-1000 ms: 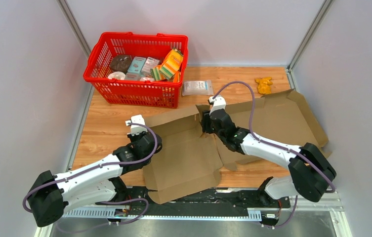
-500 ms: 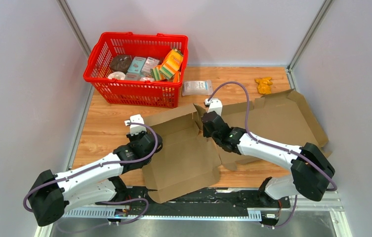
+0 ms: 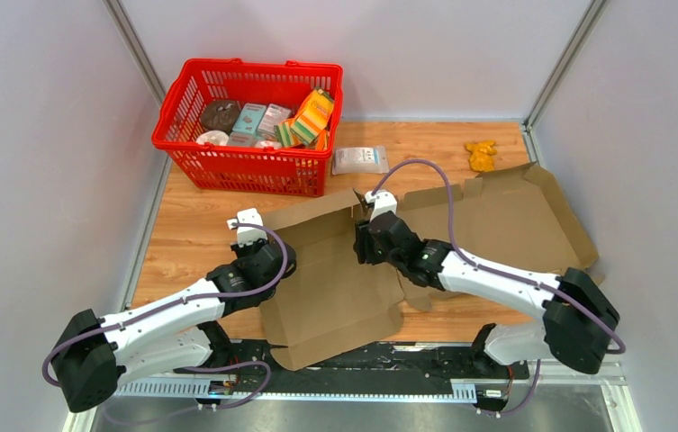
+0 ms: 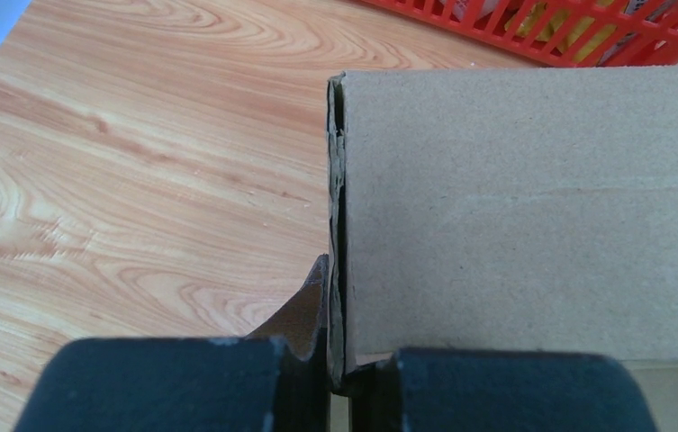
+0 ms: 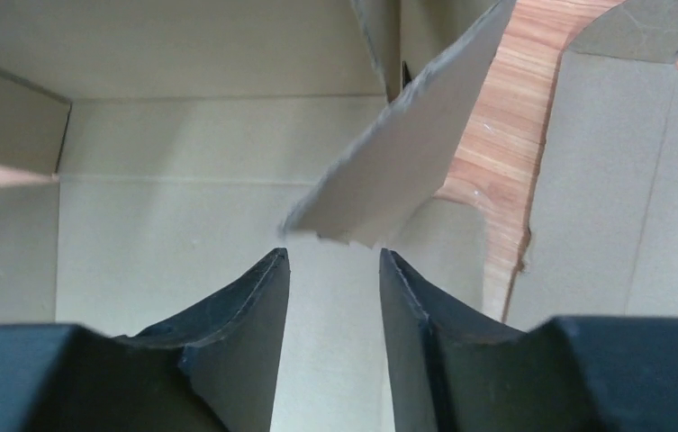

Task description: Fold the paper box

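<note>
At the left of the counter [image 3: 186, 238], the left gripper [image 4: 339, 358] is shown clamped on a raised wall of the paper box [image 3: 335, 288]. At centre, the right gripper [image 5: 333, 270] is held with jaws apart, and a loose flap [image 5: 398, 153] lies just ahead, ungripped. If the jaws are closed too soon, the flap may be missed or creased; a hard push could drag the wall from the left clamp. The box is spread, inside up, across the near middle and right, its long axis running near-left to far-right.
</note>
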